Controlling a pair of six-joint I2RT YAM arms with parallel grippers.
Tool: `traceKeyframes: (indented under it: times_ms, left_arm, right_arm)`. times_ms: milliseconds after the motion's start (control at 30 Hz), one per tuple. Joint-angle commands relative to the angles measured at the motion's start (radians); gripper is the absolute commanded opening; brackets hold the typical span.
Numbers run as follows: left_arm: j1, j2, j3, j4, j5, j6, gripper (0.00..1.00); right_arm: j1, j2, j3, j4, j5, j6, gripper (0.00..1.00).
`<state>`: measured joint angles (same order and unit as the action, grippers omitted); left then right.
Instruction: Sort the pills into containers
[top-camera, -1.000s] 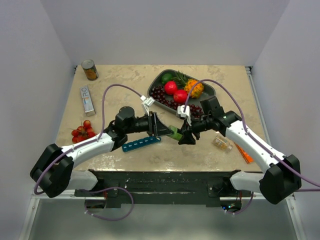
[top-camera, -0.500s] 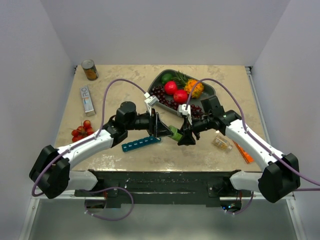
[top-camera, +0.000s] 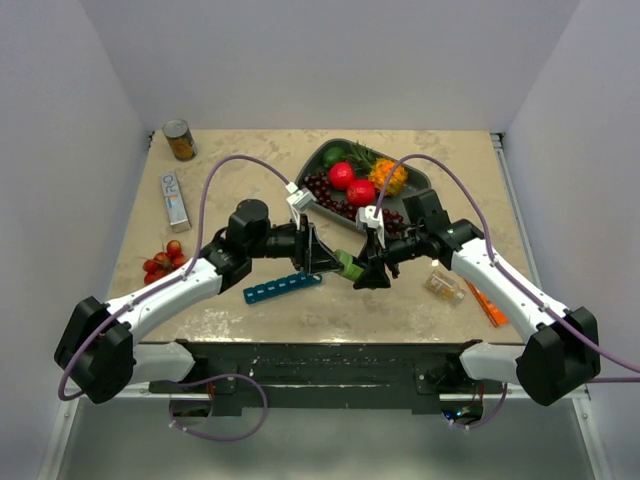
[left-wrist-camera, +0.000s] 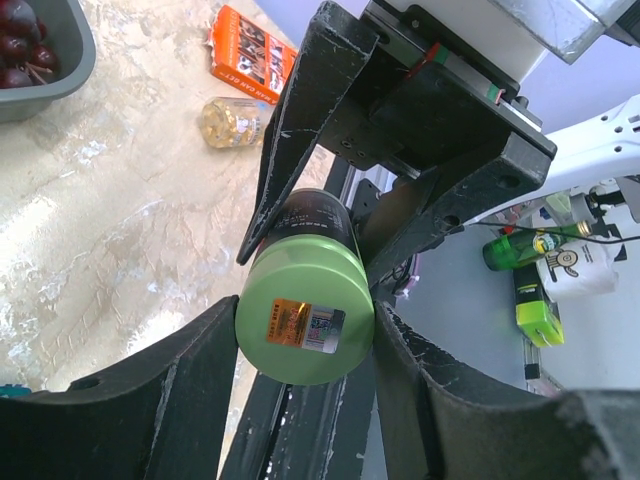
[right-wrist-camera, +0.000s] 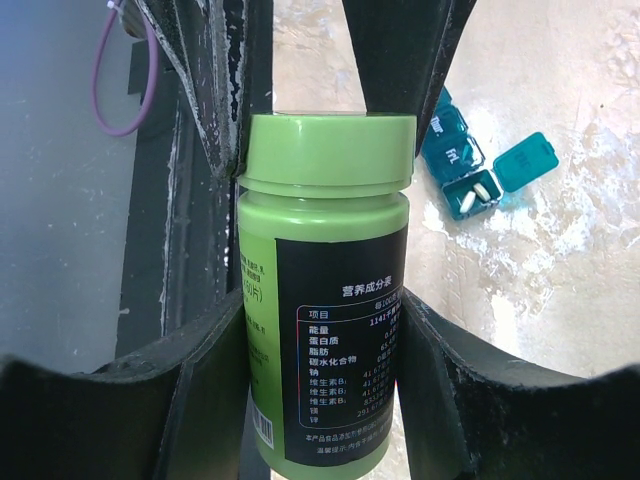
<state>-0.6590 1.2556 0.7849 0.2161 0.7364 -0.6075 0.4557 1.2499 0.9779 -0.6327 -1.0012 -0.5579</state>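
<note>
Top view: left gripper (top-camera: 322, 258) and right gripper (top-camera: 370, 268) are both clamped on the green pill bottle (top-camera: 349, 265), with the teal pill-organizer strip (top-camera: 283, 288) lying just beside it on the table (top-camera: 240, 180).
Left wrist: jaws pinch the cap (left-wrist-camera: 305, 310).
Right wrist: jaws pinch the bottle body; the strip is open with pills (right-wrist-camera: 467, 200) inside.
The bottle looks light, stiff and slick, so grip cap and body.
Versus earlier: left elbow has shifted back; bottle and strip unmoved.

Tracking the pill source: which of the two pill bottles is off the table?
The green bottle, held in the air between the left gripper and the right gripper; the clear bottle rests on the table.
</note>
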Motion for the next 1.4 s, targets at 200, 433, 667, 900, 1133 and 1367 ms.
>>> traceKeyframes:
  times_ms: [200,433,667,900,1133,1367]
  left_arm:
    - [0.006,-0.005,0.028,-0.129,-0.042,0.069,0.59]
    - [0.006,-0.019,0.045,-0.165,-0.04,0.092,0.73]
    - [0.007,-0.07,0.043,-0.196,-0.031,0.13,0.82]
    - [0.033,-0.202,0.037,-0.277,-0.074,0.153,0.99]
    - [0.044,-0.286,0.045,-0.244,-0.112,0.058,0.99]
    - [0.041,-0.164,0.195,-0.361,-0.17,-0.063,0.97]
  right_arm:
    - [0.0,-0.06,0.082,0.099,-0.182,-0.023,0.0]
    - [-0.003,-0.056,0.087,0.099,-0.191,-0.023,0.0]
    - [-0.008,-0.064,0.085,0.094,-0.191,-0.03,0.0]
    - [-0.006,-0.07,0.082,0.085,-0.165,-0.046,0.0]
    - [-0.008,-0.073,0.079,0.084,-0.116,-0.063,0.0]
    - [-0.008,-0.083,0.077,0.088,-0.03,-0.073,0.0]
